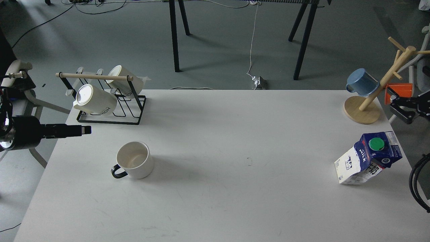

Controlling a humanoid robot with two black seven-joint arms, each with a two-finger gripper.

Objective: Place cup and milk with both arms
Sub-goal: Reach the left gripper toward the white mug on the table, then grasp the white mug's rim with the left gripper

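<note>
**Left arm moves, right waits wide, nothing gripped**

Cup (135, 164) stands at eight o'clock on the table (215, 141); milk (368, 158) at four; left gripper (85, 130) empty, open or closed hard to tell; right gripper (396, 109) parted, empty; reaching in looks next.

White counter (215, 161), matte, faintly scuffed. Beyond it a grey-green floor (215, 57), soft light patches. Black angled table legs (174, 37) stand at the far side. Cables (252, 40) trail across the floor to a small grey box (258, 82).
</note>
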